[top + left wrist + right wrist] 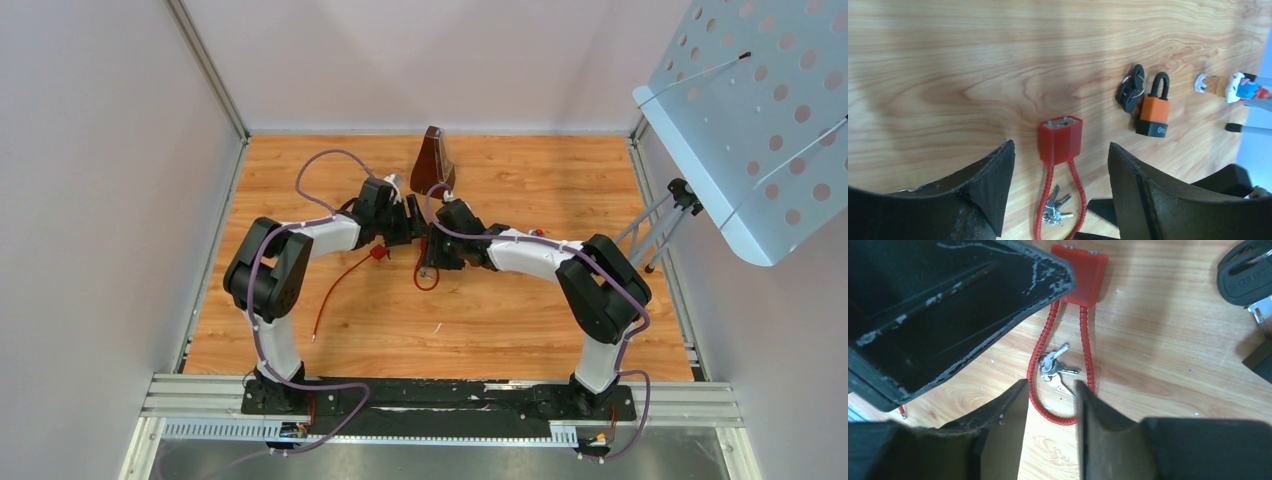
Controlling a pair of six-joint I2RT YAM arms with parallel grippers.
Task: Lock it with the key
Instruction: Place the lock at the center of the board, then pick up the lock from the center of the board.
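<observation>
A red cable lock [1060, 139] lies flat on the wooden table, both ends of its ribbed red cable [1035, 385] running into the body. A small bunch of silver keys [1055, 209] [1053, 365] lies on the wood inside the loop, apart from the lock body. My left gripper [1060, 145] hangs open above the lock body with nothing between its fingers [993, 190]. My right gripper [1050, 385] is open over the near end of the loop, close to the keys and holding nothing. In the top view both grippers [410, 225] [432, 250] meet over the loop [427, 278].
An orange padlock [1154, 114] with black-headed keys [1130, 90] lies to the right, near an ice-cream toy [1230, 86]. A second red cable [335, 290] trails left. A brown wedge [433, 160] stands at the back. A perforated panel [760, 120] overhangs the right side.
</observation>
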